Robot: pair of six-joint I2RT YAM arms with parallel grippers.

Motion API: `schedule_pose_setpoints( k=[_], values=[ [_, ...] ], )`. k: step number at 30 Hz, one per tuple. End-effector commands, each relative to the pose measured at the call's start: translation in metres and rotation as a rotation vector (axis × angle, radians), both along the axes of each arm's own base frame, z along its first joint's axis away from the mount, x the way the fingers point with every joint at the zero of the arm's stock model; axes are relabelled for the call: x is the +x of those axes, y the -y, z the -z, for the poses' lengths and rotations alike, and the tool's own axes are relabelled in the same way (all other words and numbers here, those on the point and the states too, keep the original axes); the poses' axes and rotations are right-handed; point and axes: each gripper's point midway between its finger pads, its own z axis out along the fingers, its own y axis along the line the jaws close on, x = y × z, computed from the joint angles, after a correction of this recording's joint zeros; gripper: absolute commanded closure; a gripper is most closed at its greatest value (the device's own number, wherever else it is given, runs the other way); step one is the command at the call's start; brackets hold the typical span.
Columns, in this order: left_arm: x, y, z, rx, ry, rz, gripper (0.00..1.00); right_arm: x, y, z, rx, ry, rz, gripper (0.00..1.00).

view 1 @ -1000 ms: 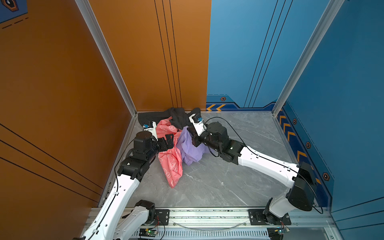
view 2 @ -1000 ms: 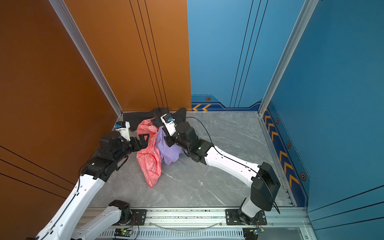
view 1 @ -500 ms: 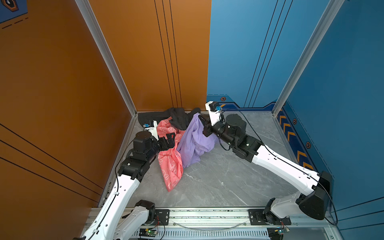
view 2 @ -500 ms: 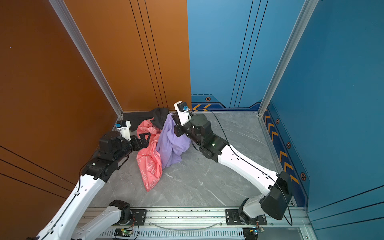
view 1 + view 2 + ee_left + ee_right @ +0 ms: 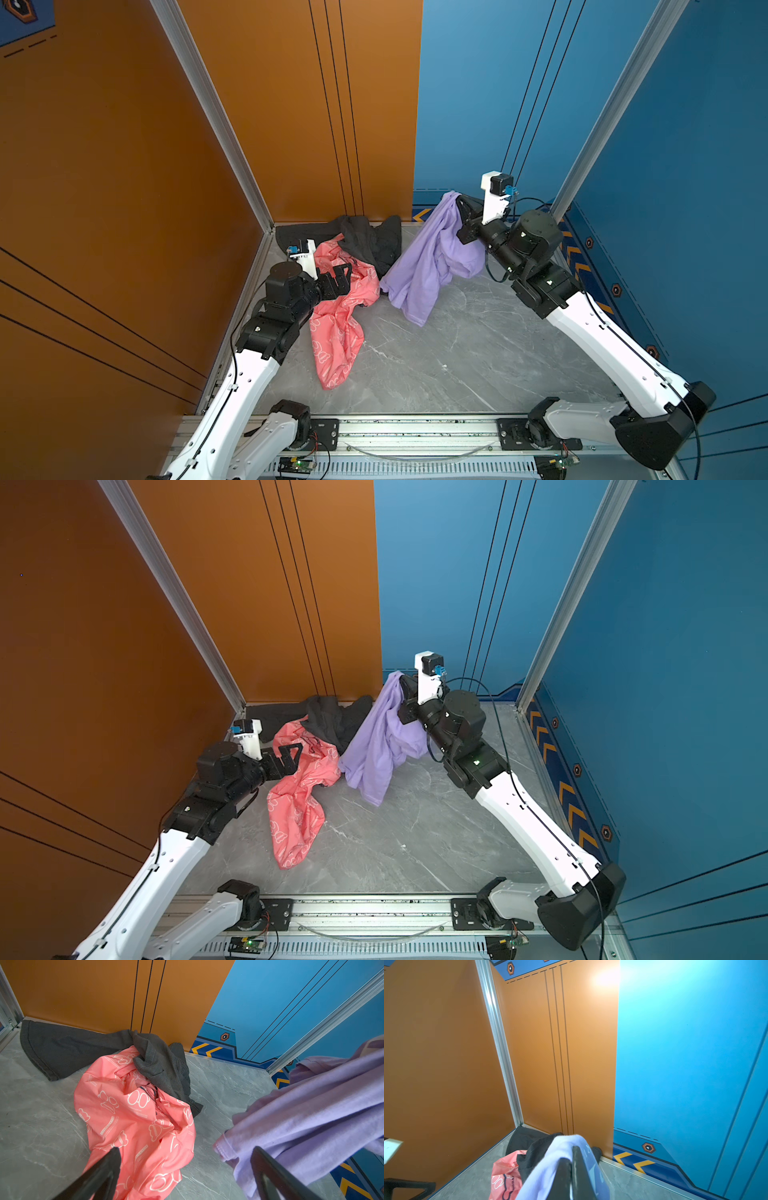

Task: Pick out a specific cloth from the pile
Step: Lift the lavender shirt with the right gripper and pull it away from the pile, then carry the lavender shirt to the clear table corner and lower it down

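The lavender cloth (image 5: 432,257) (image 5: 378,737) hangs from my right gripper (image 5: 457,200) (image 5: 401,680), which is shut on its upper edge and raised near the back wall. The cloth's lower end hangs in the air just right of the pile. In the right wrist view the jaws (image 5: 572,1153) are pressed together with the cloth (image 5: 550,1165) folded over them. The pile keeps a coral-pink patterned cloth (image 5: 336,328) (image 5: 135,1118) and a black garment (image 5: 370,241) (image 5: 160,1064). My left gripper (image 5: 341,277) (image 5: 186,1149) stands open above the pink cloth, holding nothing.
Grey marble floor (image 5: 457,365) with orange walls at left and back-left, and blue walls at back-right and right. An aluminium post (image 5: 598,120) stands behind the right arm. A metal rail (image 5: 407,432) with both arm bases runs along the front edge.
My right gripper has risen and swung back to the right with the lavender cloth, drawing it off the pile. The left arm has barely moved and stays open.
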Motion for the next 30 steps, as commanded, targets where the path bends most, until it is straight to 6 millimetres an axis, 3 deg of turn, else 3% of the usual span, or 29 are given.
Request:
schedule_pose_setpoints(
  k=[1,9,15,23,30],
  values=[
    [-0.002,0.002,-0.002,0.001,0.025,0.022,0.02,-0.004,0.029,-0.024,0.041,0.040,0.030,1.00],
    [0.000,0.003,0.000,0.006,0.024,0.027,0.02,0.030,0.099,-0.025,0.074,0.019,0.177,1.00],
    [-0.001,0.003,-0.001,0.010,0.027,0.029,0.02,0.055,0.135,-0.020,0.085,-0.013,0.253,1.00],
    [-0.001,0.004,0.001,0.010,0.024,0.032,0.02,0.081,0.161,-0.005,0.111,-0.057,0.297,1.00],
    [-0.002,0.003,0.003,0.011,0.021,0.031,0.02,0.097,0.170,0.007,0.104,-0.092,0.306,1.00]
  ],
)
